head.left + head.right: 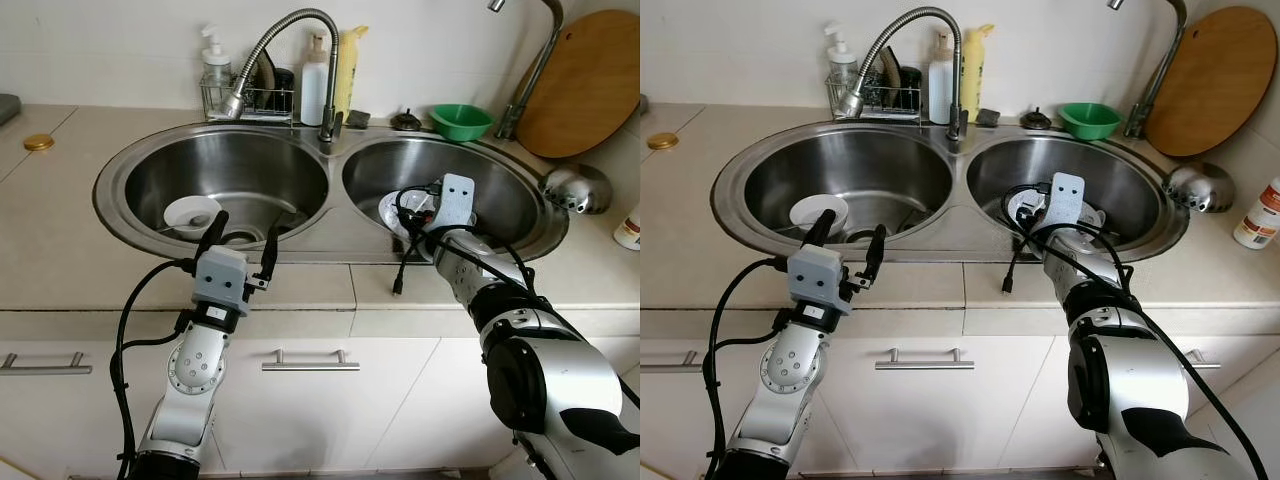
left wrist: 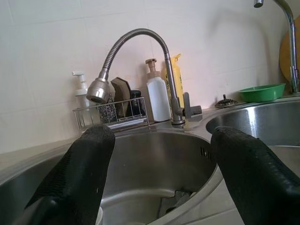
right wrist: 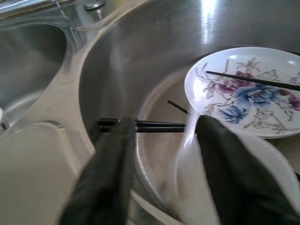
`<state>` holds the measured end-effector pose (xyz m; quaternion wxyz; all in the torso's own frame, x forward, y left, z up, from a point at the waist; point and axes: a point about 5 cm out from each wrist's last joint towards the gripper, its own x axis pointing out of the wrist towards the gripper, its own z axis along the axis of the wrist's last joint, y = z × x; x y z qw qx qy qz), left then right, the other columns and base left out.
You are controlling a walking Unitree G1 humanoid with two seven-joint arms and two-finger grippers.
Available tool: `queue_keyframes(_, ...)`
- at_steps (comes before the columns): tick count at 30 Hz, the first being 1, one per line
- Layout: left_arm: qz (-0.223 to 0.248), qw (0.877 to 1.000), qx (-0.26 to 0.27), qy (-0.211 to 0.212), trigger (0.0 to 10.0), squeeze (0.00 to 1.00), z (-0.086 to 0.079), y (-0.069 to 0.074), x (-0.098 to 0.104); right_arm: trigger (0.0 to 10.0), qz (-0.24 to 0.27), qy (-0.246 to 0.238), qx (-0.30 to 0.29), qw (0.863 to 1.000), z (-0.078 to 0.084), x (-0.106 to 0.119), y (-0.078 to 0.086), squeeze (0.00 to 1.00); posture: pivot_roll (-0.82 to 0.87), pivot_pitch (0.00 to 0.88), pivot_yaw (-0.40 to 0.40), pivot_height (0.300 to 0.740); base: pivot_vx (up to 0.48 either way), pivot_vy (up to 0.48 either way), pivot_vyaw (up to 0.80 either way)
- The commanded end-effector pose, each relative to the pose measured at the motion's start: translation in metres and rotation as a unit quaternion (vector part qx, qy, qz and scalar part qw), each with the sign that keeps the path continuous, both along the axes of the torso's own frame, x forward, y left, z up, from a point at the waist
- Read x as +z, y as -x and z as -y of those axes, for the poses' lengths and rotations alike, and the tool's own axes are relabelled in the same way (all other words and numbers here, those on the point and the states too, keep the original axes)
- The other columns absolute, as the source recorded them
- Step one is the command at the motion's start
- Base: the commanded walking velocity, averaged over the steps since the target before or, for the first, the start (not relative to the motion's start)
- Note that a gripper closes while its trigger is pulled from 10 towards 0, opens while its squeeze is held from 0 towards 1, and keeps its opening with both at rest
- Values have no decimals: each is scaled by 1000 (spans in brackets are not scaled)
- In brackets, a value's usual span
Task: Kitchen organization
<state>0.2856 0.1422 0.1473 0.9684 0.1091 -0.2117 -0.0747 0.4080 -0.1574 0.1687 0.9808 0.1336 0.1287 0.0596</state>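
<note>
A steel double sink (image 1: 335,235) is set into the counter. A white bowl (image 1: 191,213) sits in the left basin. My left gripper (image 1: 247,228) hovers open and holds nothing, just above that basin's front rim, near the bowl. My right gripper (image 3: 164,126) reaches down into the right basin, open. A pair of black chopsticks (image 3: 150,125) lies on the basin floor across the gap between its fingers. Beyond them is a floral plate (image 3: 248,93) with another chopstick (image 3: 253,80) lying on it. A white dish (image 3: 276,164) lies under one finger (image 3: 234,178).
A flexible faucet (image 1: 290,40) arches over the left basin. Behind it stand a wire rack (image 1: 250,100) and bottles. A green bowl (image 1: 461,121), a wooden board (image 1: 585,80) and a metal strainer (image 1: 575,188) are at the back right. A gold lid (image 1: 39,142) lies far left.
</note>
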Motion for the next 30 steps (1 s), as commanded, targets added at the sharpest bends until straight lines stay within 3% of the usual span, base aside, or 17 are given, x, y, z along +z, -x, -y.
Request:
queue_keyframes(1, 5, 1000, -5, -4, 10000, 0, 2, 1, 2, 10000, 9, -11, 10, 1000, -1, 5, -1, 1000, 51, 0, -71, 740, 0, 0, 0)
queue_keyframes(6, 5, 1000, -8, 2, 10000, 0, 3, 1, 2, 10000, 42, 6, 21, 999, -1, 11, -2, 1000, 50, 0, -71, 740, 0, 0, 0)
queue_keyframes(7, 7, 1000, -10, 4, 10000, 0, 4, 2, 3, 10000, 59, 7, 21, 998, -1, 14, -2, 1000, 51, 0, -72, 740, 0, 0, 0)
queue_keyframes(8, 14, 1000, -16, 10, 10000, 0, 5, 3, 5, 10000, 119, 15, 20, 993, -2, 27, -2, 1000, 51, 0, -72, 740, 0, 0, 0)
queue_keyframes(9, 14, 1000, -16, 10, 10000, 0, 5, 3, 5, 10000, 119, 15, 20, 993, -2, 27, -2, 1000, 51, 0, -72, 740, 0, 0, 0)
queue_keyframes(13, 26, 999, -21, 10, 10000, 0, 5, 5, 9, 10000, 209, 16, 36, 977, -10, 41, 5, 1000, 48, 0, -70, 740, 0, 0, 0)
queue_keyframes(14, 27, 999, -21, 9, 10000, 0, 6, 5, 9, 10000, 220, 17, 43, 974, -12, 40, 7, 796, 48, 0, -69, 740, 0, 0, 0)
queue_keyframes(15, 27, 999, -23, 5, 10000, 0, 7, 5, 9, 10000, 226, 22, 51, 973, -15, 36, 10, 435, 47, 0, -68, 740, 0, 0, 0)
queue_keyframes(16, 27, 999, -24, 3, 10000, 0, 7, 5, 9, 10000, 228, 25, 55, 972, -17, 34, 12, 435, 47, 0, -68, 740, 0, 0, 0)
queue_keyframes(17, 27, 999, -25, 3, 10000, 0, 8, 5, 9, 10000, 232, 23, 58, 971, -19, 32, 14, 0, 47, 0, -67, 740, 0, 0, 0)
queue_keyframes(30, 37, 999, -33, 7, 10000, 0, 9, 6, 12, 10000, 290, 40, 92, 952, -40, 20, 44, 0, 45, 0, -61, 740, 0, 37, 0)
